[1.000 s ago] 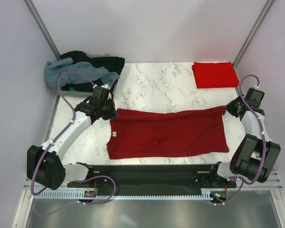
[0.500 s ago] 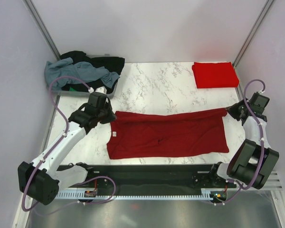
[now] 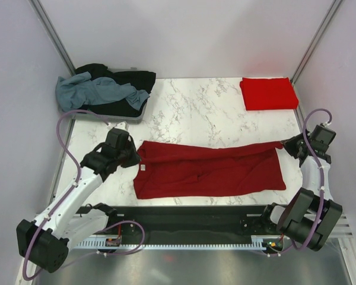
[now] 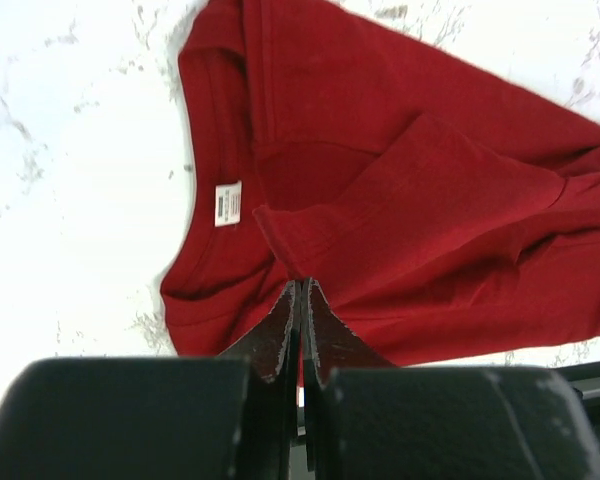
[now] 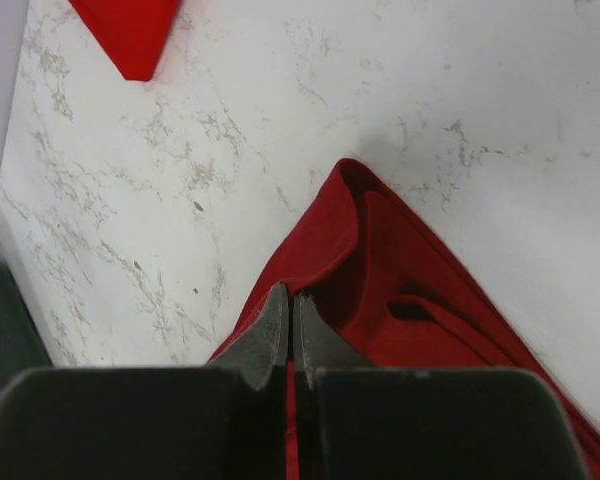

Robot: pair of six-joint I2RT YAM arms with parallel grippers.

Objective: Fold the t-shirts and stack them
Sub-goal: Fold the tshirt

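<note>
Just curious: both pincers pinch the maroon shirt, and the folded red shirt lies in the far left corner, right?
No. The top view shows the folded red shirt in the far right corner. The left pincer and right pincer do pinch the maroon shirt.

Pretty clearly a robotics lab test cell: a white marble-patterned tabletop (image 3: 190, 101) is boxed in by plain pale wall panels (image 3: 184, 35) on bare metal frame posts (image 3: 52, 35). White robot arms (image 3: 77, 189) are bolted beside a slotted metal rail (image 3: 184, 243).
</note>
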